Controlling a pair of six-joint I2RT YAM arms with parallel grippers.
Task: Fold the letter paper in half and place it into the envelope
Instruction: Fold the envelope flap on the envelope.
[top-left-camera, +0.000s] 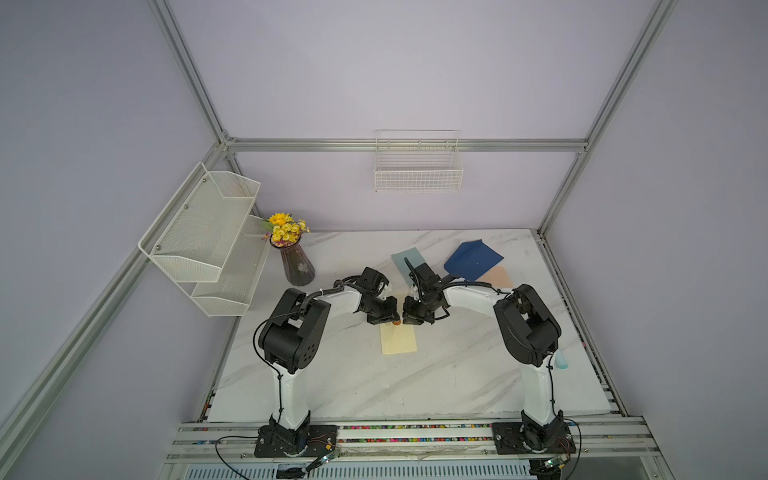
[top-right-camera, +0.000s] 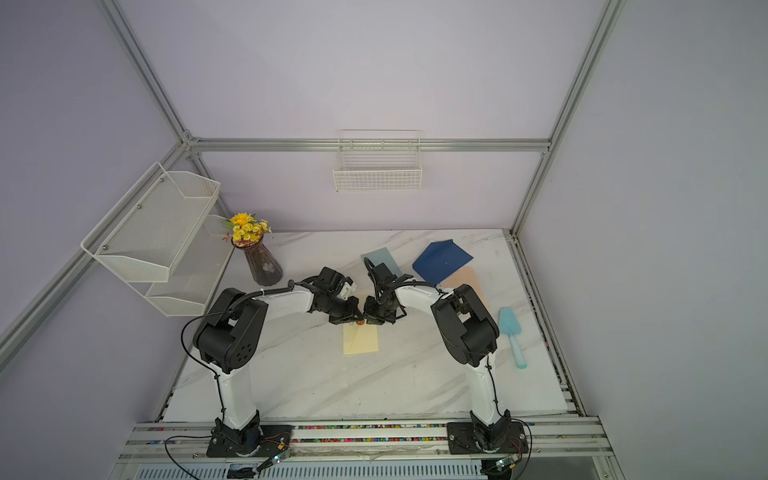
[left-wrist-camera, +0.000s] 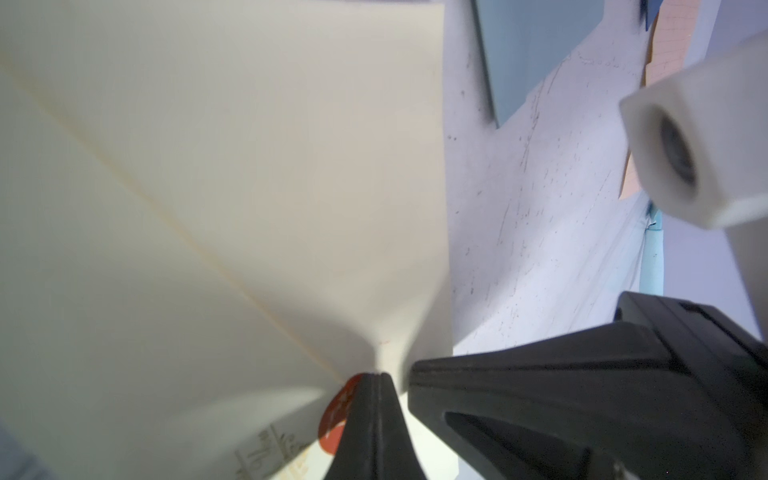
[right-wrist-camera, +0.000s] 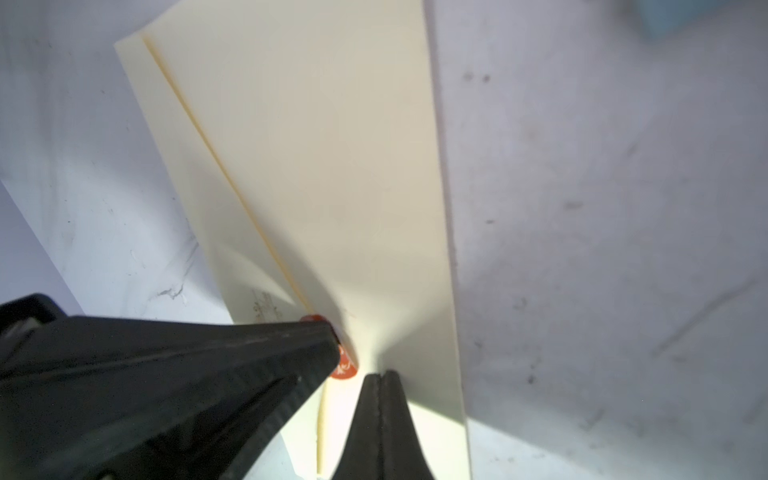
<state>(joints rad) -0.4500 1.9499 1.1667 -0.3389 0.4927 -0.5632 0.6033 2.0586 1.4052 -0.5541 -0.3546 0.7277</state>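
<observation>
Left gripper (left-wrist-camera: 377, 380) and right gripper (right-wrist-camera: 380, 378), arms bent inward, each pinched tight on cream envelope (top-left-camera: 398, 338) beside its red seal (left-wrist-camera: 336, 415).

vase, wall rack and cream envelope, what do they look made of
Vase: probably glass, smoky purple, glossy and partly see-through, with ribbed sides.
Rack: likely white-coated metal, judging by the fine mesh and wire rim.
Envelope: matte cream paper, thin; it creases and puckers where pinched.
</observation>
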